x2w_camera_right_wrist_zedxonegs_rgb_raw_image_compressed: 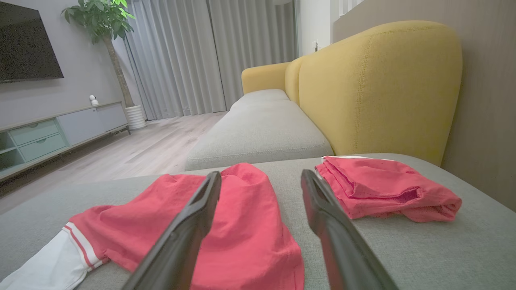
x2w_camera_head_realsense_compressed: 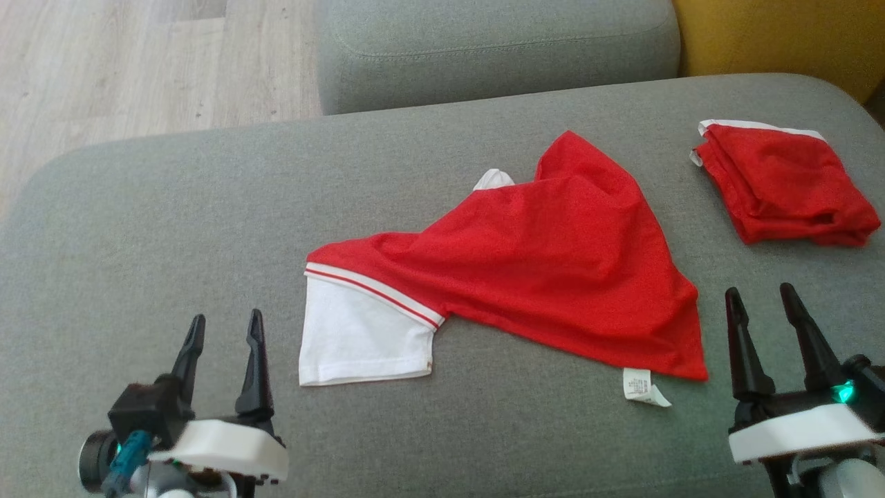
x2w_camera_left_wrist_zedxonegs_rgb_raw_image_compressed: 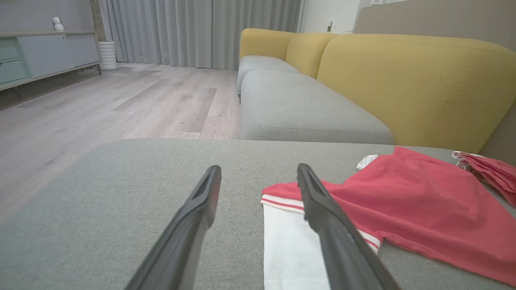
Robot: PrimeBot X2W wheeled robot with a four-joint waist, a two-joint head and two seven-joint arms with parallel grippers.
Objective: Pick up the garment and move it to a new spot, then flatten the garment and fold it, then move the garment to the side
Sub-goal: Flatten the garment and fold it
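Note:
A red garment (x2w_camera_head_realsense_compressed: 546, 263) with a white sleeve and a white-and-red striped band lies crumpled in the middle of the grey sofa cushion (x2w_camera_head_realsense_compressed: 173, 221). A white care tag sticks out at its near right corner. My left gripper (x2w_camera_head_realsense_compressed: 222, 326) is open near the cushion's front left, short of the white sleeve. My right gripper (x2w_camera_head_realsense_compressed: 764, 299) is open at the front right, just right of the garment's corner. The garment (x2w_camera_left_wrist_zedxonegs_rgb_raw_image_compressed: 407, 197) lies to the right of my left gripper (x2w_camera_left_wrist_zedxonegs_rgb_raw_image_compressed: 258, 173) in the left wrist view. It (x2w_camera_right_wrist_zedxonegs_rgb_raw_image_compressed: 225, 233) lies under and left of my right gripper (x2w_camera_right_wrist_zedxonegs_rgb_raw_image_compressed: 261, 177) in the right wrist view.
A second red cloth (x2w_camera_head_realsense_compressed: 781, 183), folded, lies at the cushion's far right (x2w_camera_right_wrist_zedxonegs_rgb_raw_image_compressed: 383, 187). Another grey seat cushion (x2w_camera_head_realsense_compressed: 498, 48) adjoins at the back, with a yellow backrest (x2w_camera_head_realsense_compressed: 781, 34) to the right. Wooden floor (x2w_camera_head_realsense_compressed: 138, 62) lies beyond the cushion's left edge.

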